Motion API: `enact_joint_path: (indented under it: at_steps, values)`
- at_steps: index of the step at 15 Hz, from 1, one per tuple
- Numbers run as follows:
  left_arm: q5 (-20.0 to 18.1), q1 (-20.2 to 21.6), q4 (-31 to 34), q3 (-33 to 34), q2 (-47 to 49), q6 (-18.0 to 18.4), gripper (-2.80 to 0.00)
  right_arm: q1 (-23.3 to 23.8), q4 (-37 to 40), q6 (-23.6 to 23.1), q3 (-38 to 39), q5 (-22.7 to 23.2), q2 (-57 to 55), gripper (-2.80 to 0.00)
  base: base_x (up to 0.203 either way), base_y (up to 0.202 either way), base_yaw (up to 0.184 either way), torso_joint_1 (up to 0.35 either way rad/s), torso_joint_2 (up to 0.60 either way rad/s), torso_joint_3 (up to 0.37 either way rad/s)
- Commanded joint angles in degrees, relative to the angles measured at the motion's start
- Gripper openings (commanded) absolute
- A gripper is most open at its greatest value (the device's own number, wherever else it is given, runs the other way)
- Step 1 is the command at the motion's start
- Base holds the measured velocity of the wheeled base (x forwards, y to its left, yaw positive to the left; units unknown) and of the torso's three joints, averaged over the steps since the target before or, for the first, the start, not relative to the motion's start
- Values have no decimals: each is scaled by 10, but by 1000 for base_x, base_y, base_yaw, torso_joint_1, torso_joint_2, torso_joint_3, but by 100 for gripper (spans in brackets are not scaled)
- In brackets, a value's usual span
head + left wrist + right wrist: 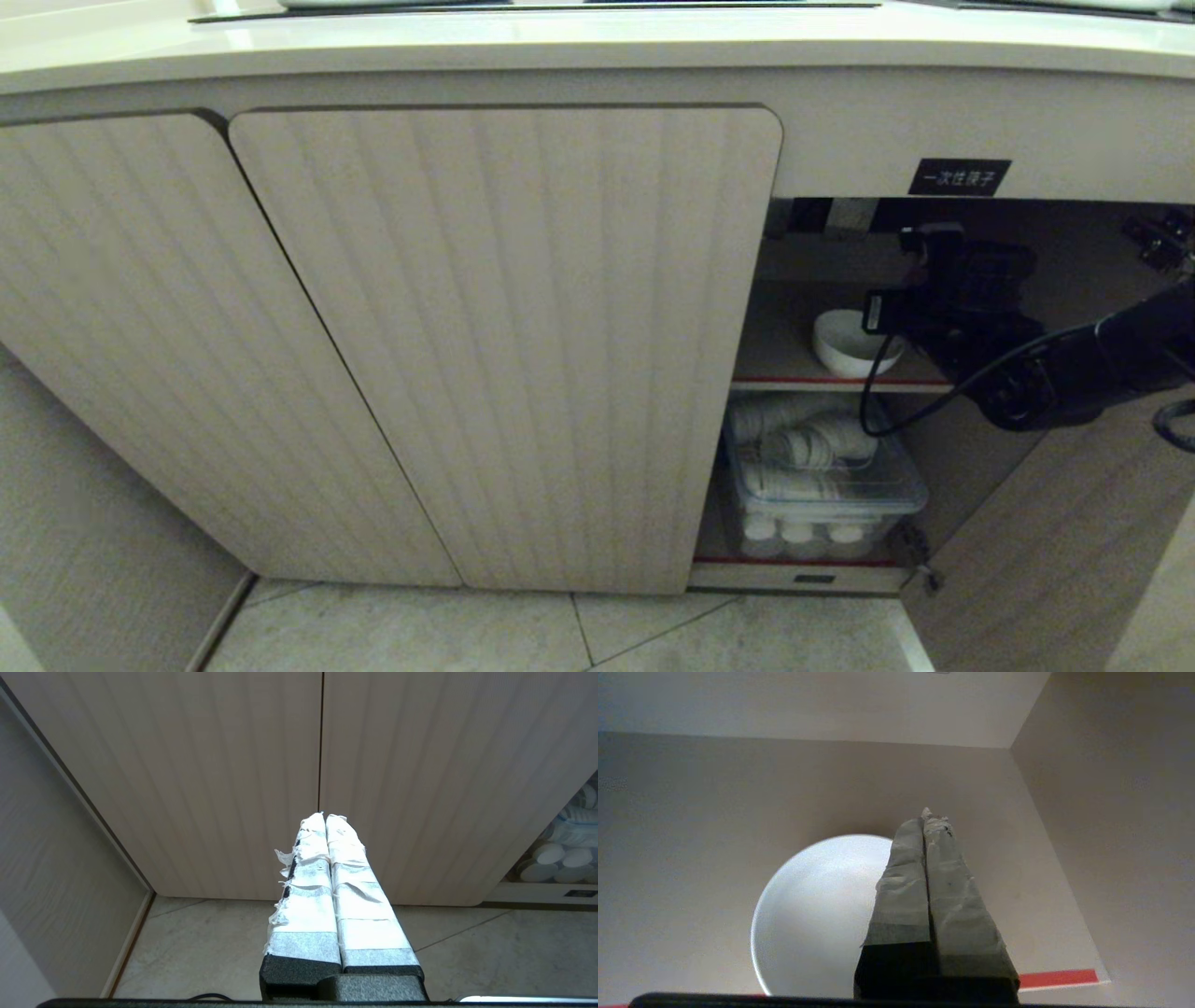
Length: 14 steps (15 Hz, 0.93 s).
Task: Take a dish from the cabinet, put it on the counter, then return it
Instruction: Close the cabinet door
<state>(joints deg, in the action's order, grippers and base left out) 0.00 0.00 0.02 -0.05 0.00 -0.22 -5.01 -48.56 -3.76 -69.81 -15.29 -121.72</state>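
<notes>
The dish [848, 343] is a small white bowl standing on the red-edged upper shelf inside the open right bay of the cabinet [504, 345]. My right arm [1027, 373] reaches into that bay from the right. In the right wrist view my right gripper [930, 816] is shut, its taped fingers pressed together with nothing between them, just above the right side of the dish [817, 914]. The left finger hides the bowl's right edge. My left gripper [325, 817] is shut and empty, low in front of the closed ribbed doors. The counter [560, 42] runs along the top.
A clear plastic box [822, 476] of white disposable cups and lids fills the lower shelf. The bay's door [1055, 541] stands swung open at the lower right. A black label [960, 176] sits above the opening. Tiled floor [420, 635] lies below.
</notes>
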Motion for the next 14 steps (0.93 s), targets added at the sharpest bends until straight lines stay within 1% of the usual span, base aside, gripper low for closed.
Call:
enact_joint_path:
  at_steps: [1, 6, 11, 14]
  values:
    - [0, 0, 0, 0, 0, 0, -280, -1, -4, 0, 15, 0, 15, -280, 0, 0, 0, 0, 0, 0]
    - [0, 0, 0, 0, 0, 0, -280, -6, -24, 1, 79, 0, 48, -280, 0, 0, 0, 0, 0, 0]
    - [0, 0, 0, 0, 0, 0, -280, -27, -81, 2, 155, 0, 94, -280, 0, 0, 0, 0, 0, 0]
    - [0, 0, 0, 0, 0, 0, -280, -34, -93, 3, 200, 0, 126, -280, 0, 0, 0, 0, 0, 0]
